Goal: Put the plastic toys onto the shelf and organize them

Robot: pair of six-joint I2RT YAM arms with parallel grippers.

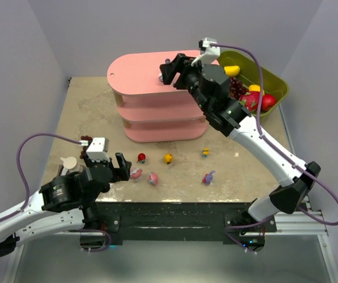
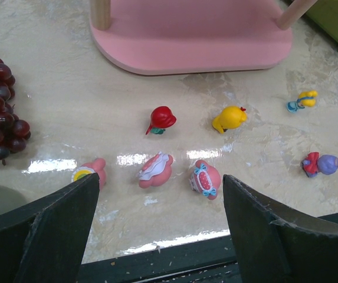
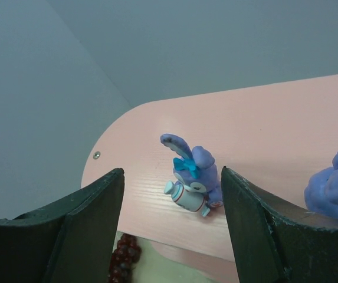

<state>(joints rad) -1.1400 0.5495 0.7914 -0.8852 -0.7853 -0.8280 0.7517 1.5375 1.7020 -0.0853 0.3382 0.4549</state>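
The pink shelf (image 1: 157, 112) stands mid-table. My right gripper (image 1: 167, 72) hovers open over its top board (image 3: 263, 130). A purple-blue bunny (image 3: 195, 177) sits on that board between the fingers, touching neither. A second bunny (image 3: 334, 188) shows at the right edge. My left gripper (image 2: 161, 197) is open and empty raised over the table's front edge. Just beyond its fingers lie three pink-and-white toys (image 2: 156, 170). Farther off are a red one (image 2: 161, 119), a yellow one (image 2: 230, 118), a small yellow-and-blue one (image 2: 302, 100) and a third purple bunny (image 2: 331, 162).
A dark red grape bunch (image 2: 0, 112) lies to the left of the left gripper. The olive-green bin (image 1: 275, 82) with larger fake fruit stands at the back right, close behind the right arm. The table's front edge (image 2: 174, 247) runs just below the left fingers.
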